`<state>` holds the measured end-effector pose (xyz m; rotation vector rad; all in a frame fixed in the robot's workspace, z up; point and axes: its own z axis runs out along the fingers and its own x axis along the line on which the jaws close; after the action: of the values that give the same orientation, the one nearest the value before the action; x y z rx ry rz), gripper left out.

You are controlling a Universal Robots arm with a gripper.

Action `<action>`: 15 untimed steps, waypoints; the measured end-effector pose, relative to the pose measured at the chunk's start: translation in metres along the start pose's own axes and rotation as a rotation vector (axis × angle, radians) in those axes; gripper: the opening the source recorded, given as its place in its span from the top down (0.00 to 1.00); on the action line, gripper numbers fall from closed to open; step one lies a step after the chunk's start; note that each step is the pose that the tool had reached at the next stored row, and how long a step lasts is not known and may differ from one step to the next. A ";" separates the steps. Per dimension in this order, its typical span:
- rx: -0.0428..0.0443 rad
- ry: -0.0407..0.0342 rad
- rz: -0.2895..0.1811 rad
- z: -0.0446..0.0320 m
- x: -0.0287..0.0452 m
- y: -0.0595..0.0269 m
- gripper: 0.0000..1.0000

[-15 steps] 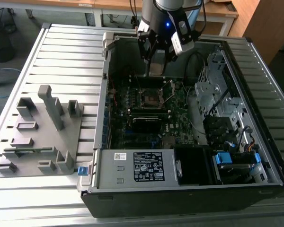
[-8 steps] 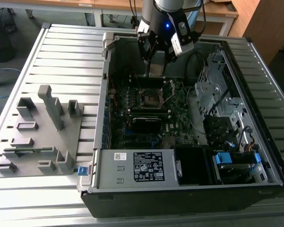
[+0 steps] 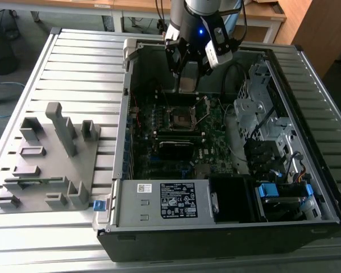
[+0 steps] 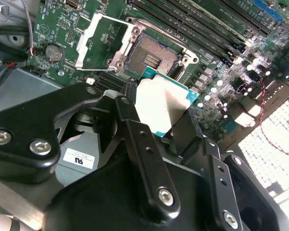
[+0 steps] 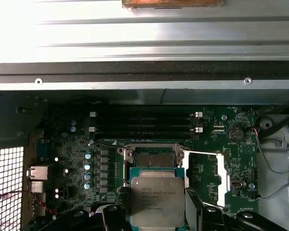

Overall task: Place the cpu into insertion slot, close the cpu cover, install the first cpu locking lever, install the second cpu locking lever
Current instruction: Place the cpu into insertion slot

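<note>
A robot arm's gripper (image 4: 160,103) grips the cpu (image 5: 157,199) by two opposite edges, jaws drawn in narrow on it. It is above the motherboard (image 5: 62,144) of an opened desktop computer case (image 3: 120,142). In the first wrist view the chip hangs lid-up, just beside the insertion slot (image 5: 153,159) and clear of it. The slot lies bare near the board's edge that carries the memory slots (image 5: 144,122), with the cpu cover (image 5: 221,178) swung open to one side. Seating the chip well appears to call for holding it level, squaring its corners to the socket rim and lowering it straight, with no sideways slide across the contacts (a tilted drop would likely bend them). Printed lines mark the chip's lid; a black label and a white sticker sit on the power supply (image 3: 176,200).
</note>
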<state>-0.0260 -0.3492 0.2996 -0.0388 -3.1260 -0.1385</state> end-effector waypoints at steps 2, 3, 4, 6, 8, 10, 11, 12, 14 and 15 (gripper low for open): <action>0.0000 0.0000 0.000 0.0001 0.0000 0.0000 0.46; 0.0001 0.0000 0.000 0.0001 0.0000 0.0000 0.46; -0.0002 -0.0001 0.000 0.0004 0.0000 0.0000 0.46; -0.0004 -0.0002 0.000 0.0011 0.0000 -0.0001 0.46; 0.0001 0.0000 0.000 0.0012 0.0000 -0.0001 0.46; 0.0001 0.0000 0.000 0.0012 0.0000 -0.0001 0.46; 0.0000 0.0000 0.000 0.0013 0.0000 -0.0001 0.46; 0.0000 0.0000 0.000 0.0015 0.0000 -0.0001 0.46; -0.0004 -0.0002 0.000 0.0024 -0.0001 -0.0002 0.46; -0.0001 -0.0001 0.000 0.0028 0.0000 -0.0002 0.46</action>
<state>-0.0260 -0.3492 0.2968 -0.0388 -3.1261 -0.1386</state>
